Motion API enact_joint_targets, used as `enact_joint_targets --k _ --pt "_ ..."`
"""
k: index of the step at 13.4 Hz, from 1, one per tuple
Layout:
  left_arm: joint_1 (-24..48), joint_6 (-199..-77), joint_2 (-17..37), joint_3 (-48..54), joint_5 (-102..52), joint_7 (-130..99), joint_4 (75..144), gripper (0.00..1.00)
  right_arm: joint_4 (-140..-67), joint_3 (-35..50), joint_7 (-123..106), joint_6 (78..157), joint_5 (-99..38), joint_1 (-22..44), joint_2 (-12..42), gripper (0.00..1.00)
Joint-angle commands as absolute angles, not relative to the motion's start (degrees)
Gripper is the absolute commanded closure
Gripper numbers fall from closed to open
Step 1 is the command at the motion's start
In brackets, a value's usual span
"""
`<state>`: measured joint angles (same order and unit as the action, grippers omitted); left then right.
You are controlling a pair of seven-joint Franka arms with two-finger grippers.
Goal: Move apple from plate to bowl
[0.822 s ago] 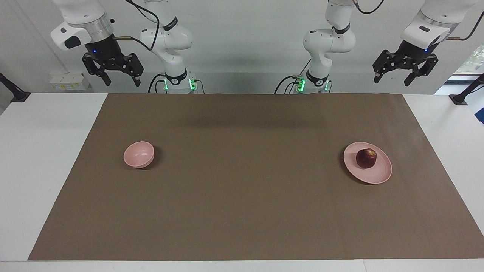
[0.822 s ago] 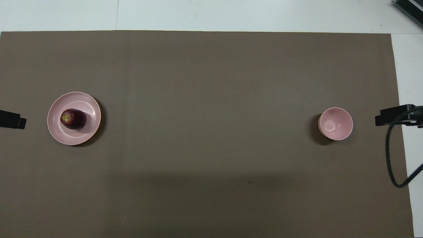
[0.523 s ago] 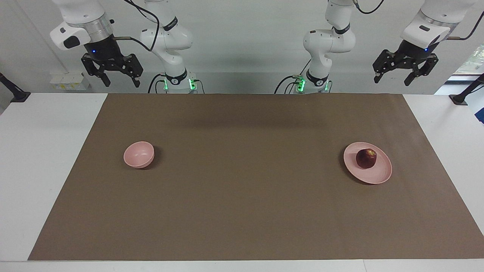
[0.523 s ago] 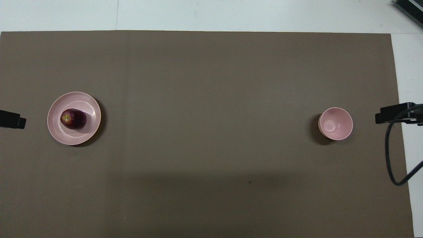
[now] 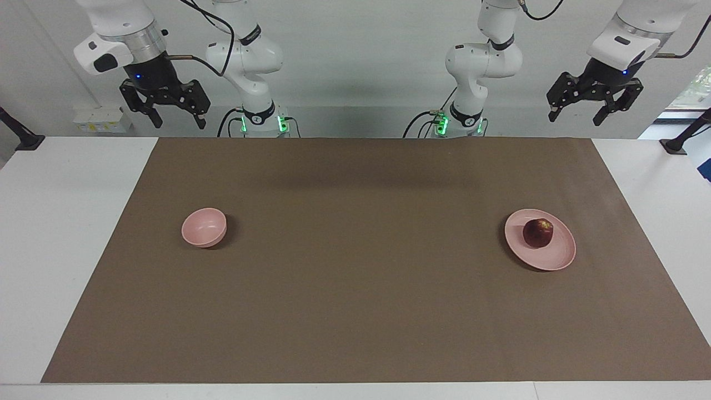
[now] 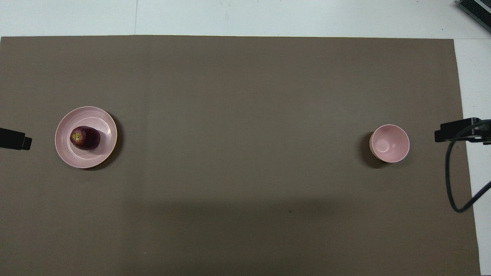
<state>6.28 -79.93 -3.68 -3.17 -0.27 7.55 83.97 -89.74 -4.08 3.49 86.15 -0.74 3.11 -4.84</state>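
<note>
A dark red apple (image 5: 537,233) (image 6: 84,137) with a yellowish patch lies on the flat pale pink plate (image 5: 558,256) (image 6: 70,155) toward the left arm's end of the brown mat. The small deep pink bowl (image 5: 204,227) (image 6: 389,143) stands empty toward the right arm's end. My left gripper (image 5: 577,115) hangs open high in the air at the left arm's end, holding nothing. My right gripper (image 5: 176,120) hangs open high at the right arm's end, also holding nothing. In the overhead view only a dark edge of each gripper shows at the sides.
A brown mat (image 5: 355,311) (image 6: 238,96) covers most of the white table (image 5: 61,233). A black cable (image 6: 454,184) loops down at the right arm's end. Black stands (image 5: 22,139) (image 5: 680,141) sit at the table's corners nearest the robots.
Both grippers have barely moved in the air. The apple, plate and bowl have not moved.
</note>
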Motion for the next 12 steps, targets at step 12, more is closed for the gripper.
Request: enact_joint_targets --k 12 --pt "4.05 -94.11 -2.20 -3.43 -1.05 14.31 93.93 0.00 -91.76 -3.78 3.96 87.72 -0.17 1.85 -5.63 0.00"
